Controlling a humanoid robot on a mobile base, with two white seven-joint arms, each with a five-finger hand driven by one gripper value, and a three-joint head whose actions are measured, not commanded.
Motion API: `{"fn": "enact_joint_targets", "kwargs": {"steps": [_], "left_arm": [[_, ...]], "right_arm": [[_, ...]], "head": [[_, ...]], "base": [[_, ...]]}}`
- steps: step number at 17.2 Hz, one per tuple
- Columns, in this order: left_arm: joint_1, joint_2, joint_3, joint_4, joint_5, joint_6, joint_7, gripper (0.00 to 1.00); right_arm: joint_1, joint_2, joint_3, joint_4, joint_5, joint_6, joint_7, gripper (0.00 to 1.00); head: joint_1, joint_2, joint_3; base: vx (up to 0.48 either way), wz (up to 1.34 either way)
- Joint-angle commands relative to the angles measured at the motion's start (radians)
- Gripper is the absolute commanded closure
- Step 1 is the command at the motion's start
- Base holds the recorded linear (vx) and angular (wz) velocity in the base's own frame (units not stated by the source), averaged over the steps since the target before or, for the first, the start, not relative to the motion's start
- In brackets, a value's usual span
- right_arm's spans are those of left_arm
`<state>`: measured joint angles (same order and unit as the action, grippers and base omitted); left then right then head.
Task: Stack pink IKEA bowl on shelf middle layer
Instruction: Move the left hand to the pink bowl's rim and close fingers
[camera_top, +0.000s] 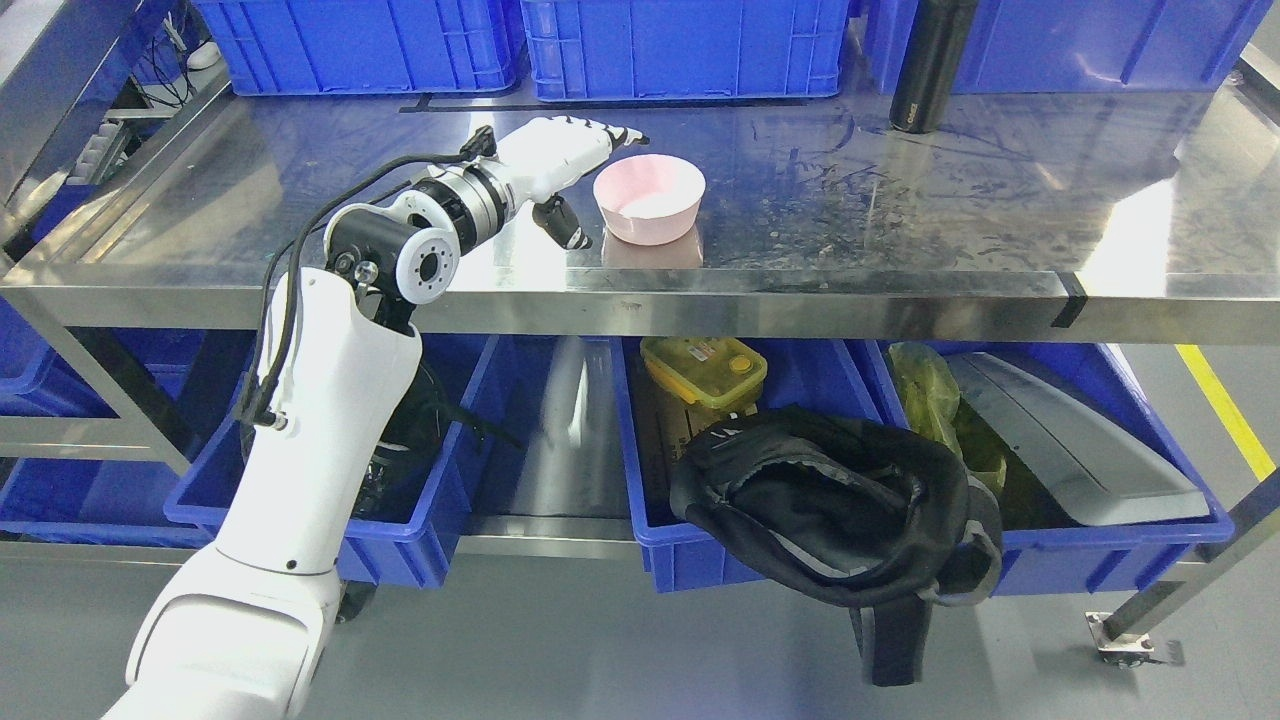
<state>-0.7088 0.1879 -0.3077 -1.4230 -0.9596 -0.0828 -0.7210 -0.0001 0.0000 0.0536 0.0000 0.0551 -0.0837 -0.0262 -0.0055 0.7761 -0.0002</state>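
Down low, blue bins (700, 545) sit under the shiny metal shelf (860, 300), one with a black bag (835, 505) hanging out. Up on the shelf, the left hand (560, 165) reaches in from the left side (the right hand is not showing). Its fingers are spread and hold nothing, thumb pointing down. The pink bowl (649, 199) stands upright just to the hand's right, fingertips near its rim. Farther back stands a black bottle (930, 65).
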Motion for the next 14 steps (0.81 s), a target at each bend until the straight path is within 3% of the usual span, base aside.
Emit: {"fn": "enact_joint_targets", "kwargs": {"steps": [1,11,14], "left_arm": [[-0.051,-0.094,-0.045,0.196,-0.062,0.005,0.0,0.22],[-0.104,-0.15,-0.045,0.317,-0.082,0.005,0.003,0.4],[-0.124,-0.165,-0.045,0.361,-0.087,0.005,0.005,0.41]], "right_arm": [[0.023,-0.017,0.0,-0.017,0.0,0.001,0.0,0.0],[0.023,-0.017,0.0,-0.017,0.0,0.001,0.0,0.0],[0.023,-0.017,0.0,-0.017,0.0,0.001,0.0,0.0]], "head": [[0.0,0.0,0.0],[0.0,0.0,0.0],[0.0,0.0,0.0]], "base": [[0.0,0.0],[0.0,0.0],[0.0,0.0]]}}
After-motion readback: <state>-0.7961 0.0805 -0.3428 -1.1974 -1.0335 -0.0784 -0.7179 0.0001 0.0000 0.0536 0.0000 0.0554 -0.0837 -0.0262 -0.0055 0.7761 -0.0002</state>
